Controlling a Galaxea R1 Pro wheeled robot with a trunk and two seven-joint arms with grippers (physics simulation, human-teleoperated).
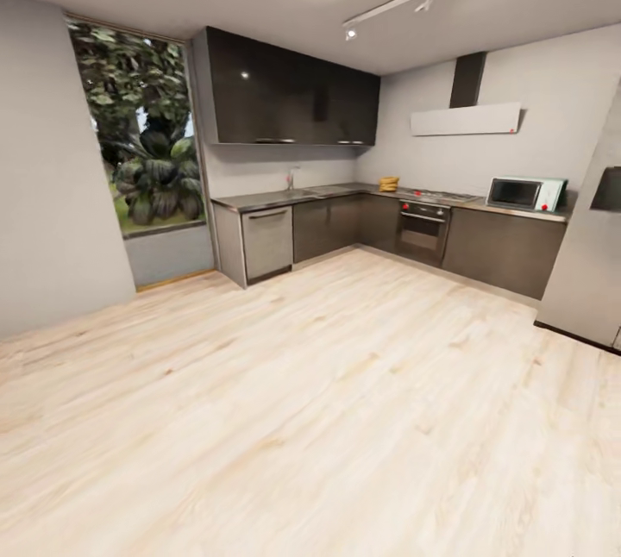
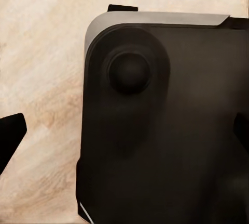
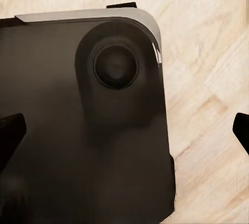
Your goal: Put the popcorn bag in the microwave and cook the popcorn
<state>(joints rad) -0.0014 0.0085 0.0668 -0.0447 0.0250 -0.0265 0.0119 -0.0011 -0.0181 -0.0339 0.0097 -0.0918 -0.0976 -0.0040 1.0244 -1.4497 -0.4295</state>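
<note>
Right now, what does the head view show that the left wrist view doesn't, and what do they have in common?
Head view alone: the kitchen across the room, with the popcorn bag on the countertop left of the gas hob, the microwave right of it, and a window. Left wrist view alone: the robot's dark base and the left gripper with its fingertips wide apart. Shared: the pale wood floor.

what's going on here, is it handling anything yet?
Not yet. The robot stands out on the wood floor, well short of the kitchen units. The popcorn bag sits on the countertop in the far corner, beside the gas hob. The microwave is on the counter to the right of the hob, door closed. Both wrist views look down at the robot's dark base over the floor; each gripper appears open and empty.
</note>
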